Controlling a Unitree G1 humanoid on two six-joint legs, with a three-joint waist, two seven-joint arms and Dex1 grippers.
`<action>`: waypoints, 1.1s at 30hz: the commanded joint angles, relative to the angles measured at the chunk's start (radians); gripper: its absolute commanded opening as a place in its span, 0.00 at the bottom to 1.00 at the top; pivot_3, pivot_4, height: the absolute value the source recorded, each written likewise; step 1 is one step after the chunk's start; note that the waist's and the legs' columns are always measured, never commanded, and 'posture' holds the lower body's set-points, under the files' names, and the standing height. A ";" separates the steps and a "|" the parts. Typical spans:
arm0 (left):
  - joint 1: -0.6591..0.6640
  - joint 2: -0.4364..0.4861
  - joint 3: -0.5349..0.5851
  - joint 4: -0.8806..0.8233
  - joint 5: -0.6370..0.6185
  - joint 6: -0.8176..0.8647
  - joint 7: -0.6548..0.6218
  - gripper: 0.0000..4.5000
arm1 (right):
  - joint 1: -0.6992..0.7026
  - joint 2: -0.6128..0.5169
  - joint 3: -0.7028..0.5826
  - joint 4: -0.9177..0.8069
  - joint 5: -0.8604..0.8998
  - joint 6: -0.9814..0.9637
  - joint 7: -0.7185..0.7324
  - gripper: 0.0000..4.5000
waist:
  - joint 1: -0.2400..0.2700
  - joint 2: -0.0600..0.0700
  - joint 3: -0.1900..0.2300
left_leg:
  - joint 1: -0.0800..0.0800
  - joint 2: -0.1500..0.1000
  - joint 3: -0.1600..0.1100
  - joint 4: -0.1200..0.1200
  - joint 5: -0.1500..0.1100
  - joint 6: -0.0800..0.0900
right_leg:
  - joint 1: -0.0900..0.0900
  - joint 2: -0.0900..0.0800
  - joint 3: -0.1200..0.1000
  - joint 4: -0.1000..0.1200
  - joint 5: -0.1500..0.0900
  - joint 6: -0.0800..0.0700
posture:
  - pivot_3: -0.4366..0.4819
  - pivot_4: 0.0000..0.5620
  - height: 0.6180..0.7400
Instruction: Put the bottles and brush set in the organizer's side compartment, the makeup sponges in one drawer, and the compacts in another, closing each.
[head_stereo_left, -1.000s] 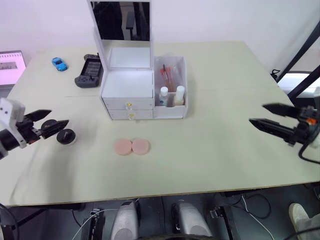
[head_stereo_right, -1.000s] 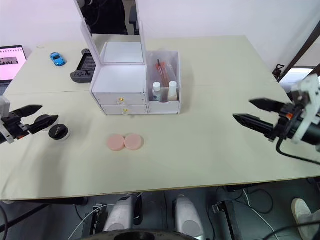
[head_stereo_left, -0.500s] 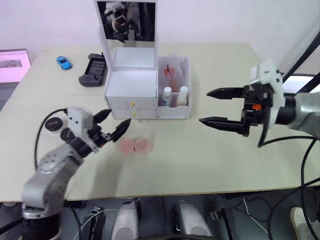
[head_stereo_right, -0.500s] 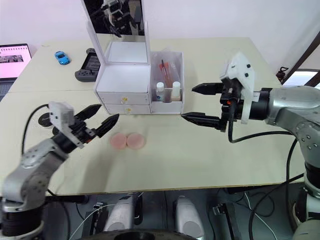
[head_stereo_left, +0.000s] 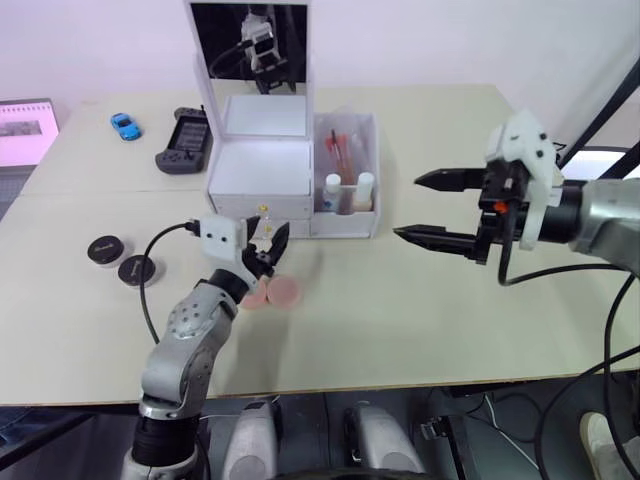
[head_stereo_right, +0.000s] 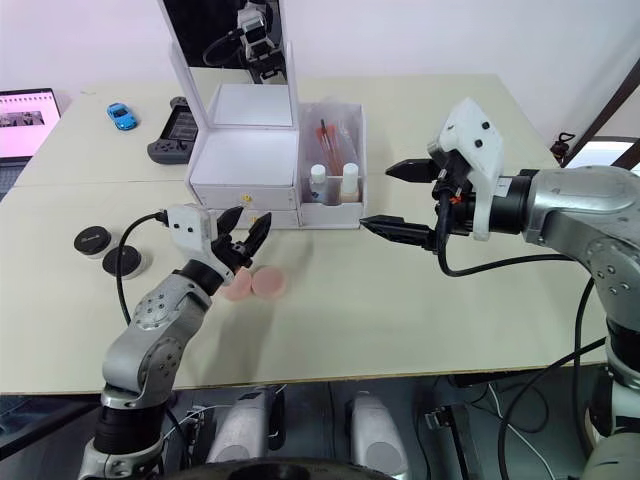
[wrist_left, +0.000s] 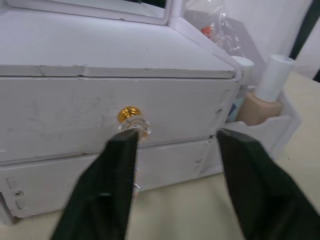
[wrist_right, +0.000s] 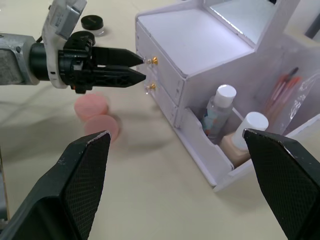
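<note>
Left arm bent at elbow, forearm angled toward 1 o'clock. Left gripper (head_stereo_left: 265, 244) open, its two black fingers (wrist_left: 107, 185) spread in a V, tips aimed toward 12 o'clock, low over the surface.

Right arm reaches in from 3 o'clock, forearm roughly level, white wrist housing uppermost. Right gripper (head_stereo_left: 433, 207) open wide, fingers pointing toward 9 o'clock, one above the other in the head views, nothing between them. Hangs clear of the surface.

Grippers well apart, left at 8 o'clock of right.

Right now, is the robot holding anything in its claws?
No. Both claws are open and empty. The left claw is just in front of the top drawer's gold knob, not gripping it.
</note>
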 joint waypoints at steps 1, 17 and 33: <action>-0.010 -0.014 -0.002 -0.019 0.028 -0.042 0.015 0.60 | -0.022 -0.024 -0.036 -0.028 0.020 0.011 -0.014 1.00 | 0.001 0.000 0.000 | 0.000 0.000 0.000 0.000 0.000 0.000 | 0.000 0.000 0.000 0.000 0.000 0.000 | 0.48 0.27 1.00; -0.055 -0.065 0.000 0.063 0.073 -0.086 0.036 0.54 | -0.057 -0.048 -0.005 0.016 -0.025 -0.008 -0.009 1.00 | 0.002 0.000 0.000 | 0.000 0.000 0.000 0.000 0.000 0.000 | 0.000 0.000 0.000 0.000 0.000 0.000 | 0.48 0.27 1.00; 0.034 -0.020 0.017 -0.060 0.043 -0.043 -0.020 0.06 | -0.057 -0.027 0.041 0.055 -0.072 -0.073 0.038 1.00 | -0.002 0.000 0.000 | 0.000 0.000 0.000 0.000 0.000 0.000 | 0.000 0.000 0.000 0.000 0.000 0.000 | 0.48 0.27 1.00</action>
